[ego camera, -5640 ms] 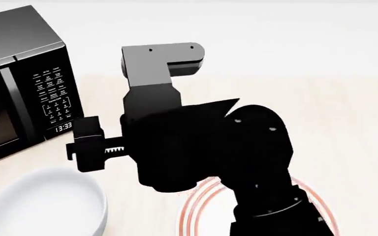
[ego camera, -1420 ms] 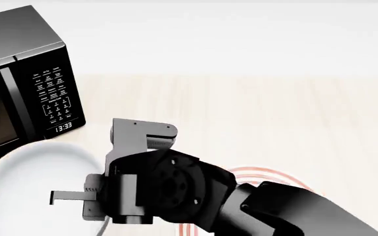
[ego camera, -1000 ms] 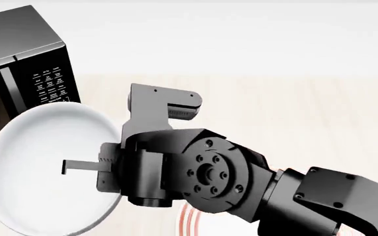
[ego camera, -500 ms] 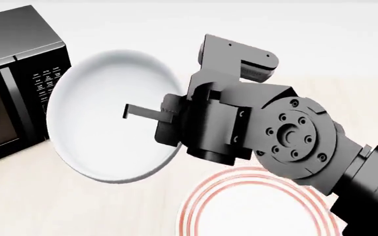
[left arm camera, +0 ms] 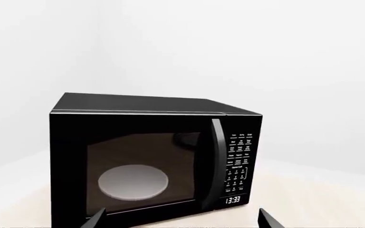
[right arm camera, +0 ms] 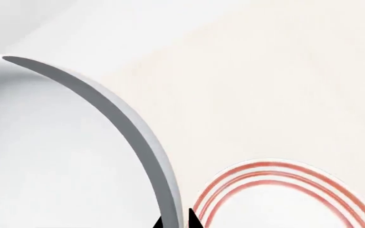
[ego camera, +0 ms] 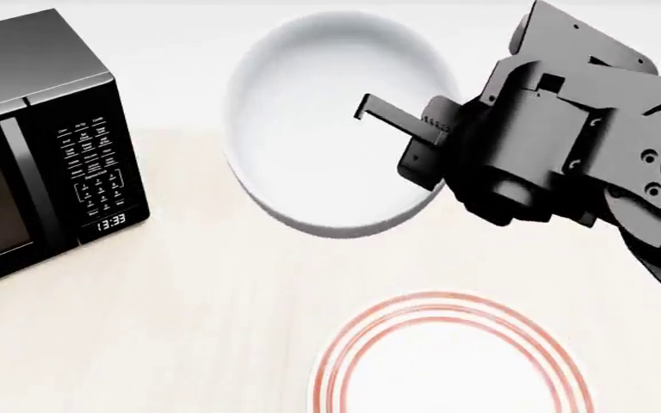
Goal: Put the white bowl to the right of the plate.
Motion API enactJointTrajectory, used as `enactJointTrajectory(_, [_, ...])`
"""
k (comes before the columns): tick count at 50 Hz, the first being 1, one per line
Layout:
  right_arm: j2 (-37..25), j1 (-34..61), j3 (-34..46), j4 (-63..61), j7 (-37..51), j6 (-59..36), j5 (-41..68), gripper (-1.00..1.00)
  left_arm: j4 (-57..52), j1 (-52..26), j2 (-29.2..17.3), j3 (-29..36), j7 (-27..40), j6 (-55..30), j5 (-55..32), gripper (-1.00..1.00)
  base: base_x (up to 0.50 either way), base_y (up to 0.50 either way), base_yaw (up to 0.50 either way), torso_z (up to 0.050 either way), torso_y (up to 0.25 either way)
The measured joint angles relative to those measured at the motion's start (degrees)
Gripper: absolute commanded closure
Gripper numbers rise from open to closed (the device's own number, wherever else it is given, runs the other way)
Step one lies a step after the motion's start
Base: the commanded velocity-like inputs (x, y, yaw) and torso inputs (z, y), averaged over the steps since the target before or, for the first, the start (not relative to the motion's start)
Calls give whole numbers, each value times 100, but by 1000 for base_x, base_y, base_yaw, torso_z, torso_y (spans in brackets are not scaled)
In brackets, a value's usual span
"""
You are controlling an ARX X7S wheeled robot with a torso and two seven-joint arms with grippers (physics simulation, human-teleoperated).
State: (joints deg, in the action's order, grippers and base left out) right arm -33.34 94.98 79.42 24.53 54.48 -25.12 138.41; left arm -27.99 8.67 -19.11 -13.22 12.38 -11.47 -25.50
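Right gripper point(ego camera: 423, 129): closed on the rim of the white bowl point(ego camera: 330, 120), one finger seen inside the bowl, the other hidden behind the wall. The pinch on the rim is confirmed in the right wrist view, where the bowl's edge point(right arm camera: 125, 133) runs down between the two dark fingertips.

White bowl: held in the air, tilted so that its opening faces the head camera; carried above the desk point(ego camera: 216, 301), beyond the plate point(ego camera: 451, 357) and apart from it. The tilt is judged to follow from the single-sided rim grip.

Plate: flat on the desk, red-ringed, at the near edge of the head view. The spot to its right is not yet reached; a further carry across and past the plate is judged necessary before lowering.

Left gripper point(left arm camera: 179, 219): only two dark fingertips shown, set apart, nothing between them; parked facing the microwave point(left arm camera: 150, 161), presumably kept clear of the carry.

Microwave: black, at the desk's left, door shut, clock lit, a pale disc visible through its door.
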Motion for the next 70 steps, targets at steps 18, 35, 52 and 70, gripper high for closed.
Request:
enactJointTrajectory(18, [-548, -100, -72, 746, -166, -127, 209, 100, 50, -6, -13, 76, 19, 23, 29, -100, 0, 0, 0, 0, 1])
enactJointTrajectory(35, [-850, -202, -127, 1546, -339, -316, 438, 100, 102, -46, -43, 144, 29, 4, 19, -100, 0, 0, 0, 0, 1])
enactJointTrajectory(52, [-1121, -406, -93, 2337, -561, -471, 505, 100, 181, -97, -61, 251, 44, -5, 61, -100, 0, 0, 0, 0, 1])
enactJointTrajectory(70, [-1848, -876, -176, 1820, -449, -43, 557, 100, 220, -115, -80, 330, 66, -5, 82, -100, 0, 0, 0, 1, 1])
